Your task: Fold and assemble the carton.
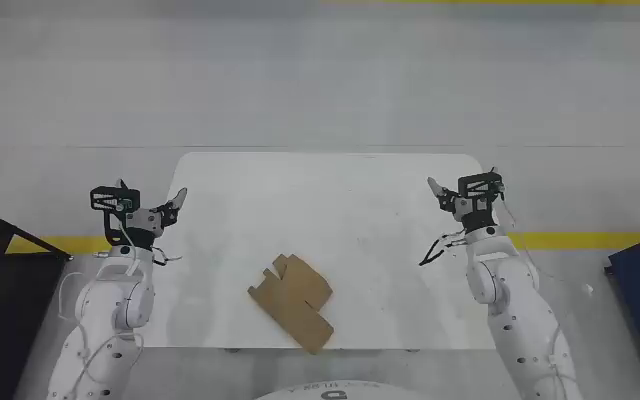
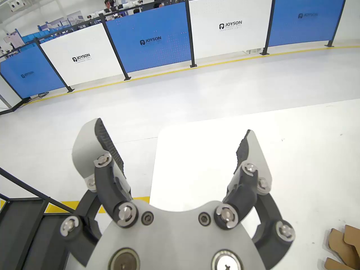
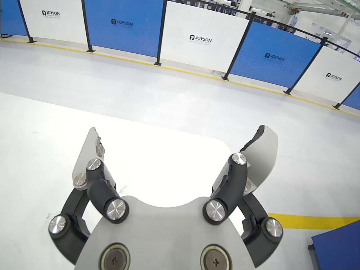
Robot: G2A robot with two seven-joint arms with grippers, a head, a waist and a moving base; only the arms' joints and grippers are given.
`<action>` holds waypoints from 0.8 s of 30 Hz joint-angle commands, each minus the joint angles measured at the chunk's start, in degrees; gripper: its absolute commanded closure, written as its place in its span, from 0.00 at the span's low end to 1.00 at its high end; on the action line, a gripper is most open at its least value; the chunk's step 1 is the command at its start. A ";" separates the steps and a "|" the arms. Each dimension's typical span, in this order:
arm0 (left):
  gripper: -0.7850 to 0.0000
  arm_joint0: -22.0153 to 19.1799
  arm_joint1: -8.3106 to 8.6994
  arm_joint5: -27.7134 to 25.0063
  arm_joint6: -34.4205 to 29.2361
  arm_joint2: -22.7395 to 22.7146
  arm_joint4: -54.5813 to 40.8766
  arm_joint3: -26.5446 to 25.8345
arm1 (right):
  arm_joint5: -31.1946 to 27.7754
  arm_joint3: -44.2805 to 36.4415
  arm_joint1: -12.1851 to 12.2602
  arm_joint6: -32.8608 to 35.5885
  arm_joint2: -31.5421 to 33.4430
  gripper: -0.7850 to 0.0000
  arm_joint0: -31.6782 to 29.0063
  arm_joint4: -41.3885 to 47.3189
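A flat, unfolded brown cardboard carton (image 1: pixel 293 298) lies on the white table (image 1: pixel 320 195), near the middle of its front edge. A corner of the carton (image 2: pixel 341 243) also appears in the left wrist view. My left gripper (image 1: pixel 152 197) (image 2: pixel 173 130) hangs open over the table's left edge, well left of the carton, with nothing between its fingers. My right gripper (image 1: pixel 462 186) (image 3: pixel 177 129) is open too, above the table's right edge and far from the carton, holding nothing.
A black frame (image 1: pixel 25 262) stands on the floor left of the table, and a blue object (image 1: pixel 627 268) to its right. A yellow floor line (image 1: pixel 570 240) runs past both sides. Blue and white fence panels (image 2: pixel 152 40) stand far off.
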 commanded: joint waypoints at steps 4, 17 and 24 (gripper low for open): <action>0.00 0.00 0.00 0.00 0.00 0.00 0.00 0.00 | 0.00 0.00 0.00 0.00 0.00 0.00 0.00 0.00; 0.00 0.00 0.00 0.00 0.00 0.00 0.00 0.00 | 3.37 2.18 -0.48 2.27 -5.37 0.00 2.29 -9.89; 0.00 0.00 0.00 0.00 0.00 0.00 0.00 0.00 | 3.87 2.27 -0.54 2.37 -5.64 0.00 2.38 -10.34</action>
